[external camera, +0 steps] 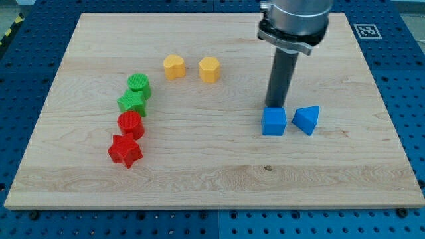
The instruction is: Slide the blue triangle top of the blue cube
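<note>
The blue cube [273,122] sits right of the board's middle. The blue triangle [307,119] lies just to its right, a small gap between them. My tip [275,106] comes down from the view's top and ends just behind the blue cube's top edge, touching or nearly touching it; the very end is partly hidden by the cube. The tip is up and to the left of the blue triangle.
Two yellow blocks [174,67] [209,69] sit left of the rod near the view's top. On the left, a green cylinder [139,85], a green star [131,102], a red cylinder [130,124] and a red star [125,151] form a line. The wooden board [212,179] rests on a blue table.
</note>
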Robot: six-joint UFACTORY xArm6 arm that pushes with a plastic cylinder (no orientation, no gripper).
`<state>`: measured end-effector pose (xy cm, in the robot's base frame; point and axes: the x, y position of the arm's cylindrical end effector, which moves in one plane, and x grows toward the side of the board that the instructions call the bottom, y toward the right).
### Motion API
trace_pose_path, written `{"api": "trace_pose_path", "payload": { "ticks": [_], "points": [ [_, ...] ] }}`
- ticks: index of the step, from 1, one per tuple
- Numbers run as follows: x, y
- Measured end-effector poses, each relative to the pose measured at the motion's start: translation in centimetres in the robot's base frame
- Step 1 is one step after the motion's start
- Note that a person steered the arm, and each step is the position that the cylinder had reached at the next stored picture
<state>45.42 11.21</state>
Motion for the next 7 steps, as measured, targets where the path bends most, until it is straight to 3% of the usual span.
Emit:
{"api": "trace_pose_path", "payload": {
  "ticks": [3, 4, 6, 7],
  "points": [
    [4.5, -0.7],
    [1.3, 0.2],
    [0.8, 10.1],
    [2.7, 12.2]
  ]
}}
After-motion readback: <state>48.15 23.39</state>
